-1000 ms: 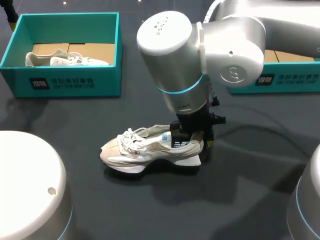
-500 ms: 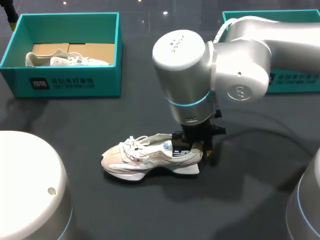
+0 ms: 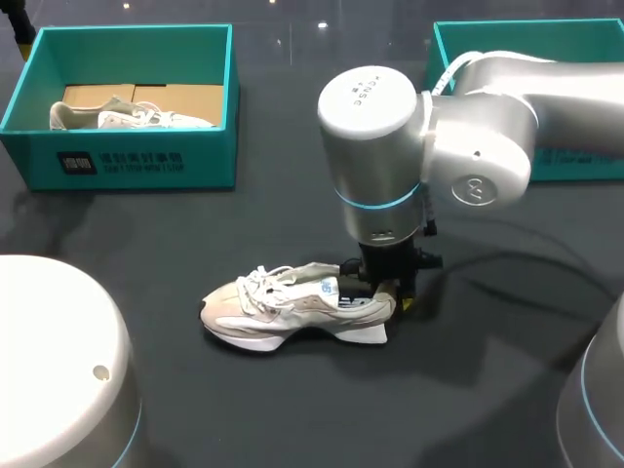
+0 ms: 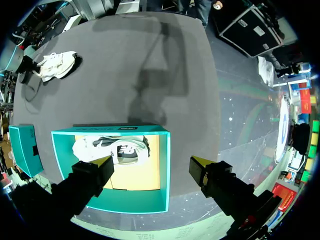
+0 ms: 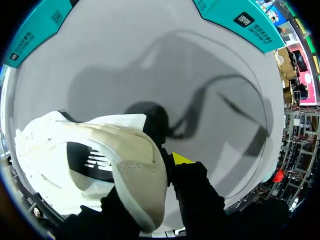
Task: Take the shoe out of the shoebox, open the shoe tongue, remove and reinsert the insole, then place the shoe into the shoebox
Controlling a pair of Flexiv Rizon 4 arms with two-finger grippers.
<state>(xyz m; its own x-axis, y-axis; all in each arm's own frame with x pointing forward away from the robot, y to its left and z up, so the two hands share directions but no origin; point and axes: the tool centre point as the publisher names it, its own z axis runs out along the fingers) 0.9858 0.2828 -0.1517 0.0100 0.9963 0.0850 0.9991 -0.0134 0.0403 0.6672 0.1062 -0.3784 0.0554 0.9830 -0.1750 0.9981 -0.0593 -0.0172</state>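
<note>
One cream-white mesh sneaker (image 3: pixel 292 304) rests on the dark tabletop (image 3: pixel 292 419), heel pinched by the right gripper (image 3: pixel 386 289). Opening the tongue seems next, needing the left gripper (image 4: pixel 151 165), spread wide over the far-left teal shoebox (image 4: pixel 166 165).

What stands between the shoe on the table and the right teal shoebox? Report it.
Nothing visible does. Only the right arm, its gripper holding the shoe, hangs over that stretch and hides part of the shoebox.

The shoe (image 3: pixel 292 304), a cream-white trainer with loose laces, stands on its sole on the tabletop, toe to my left, its heel collar pinched in the right claw (image 3: pixel 382 294) (one finger inside). The open teal shoebox (image 3: pixel 546 39) sits well behind it.
</note>
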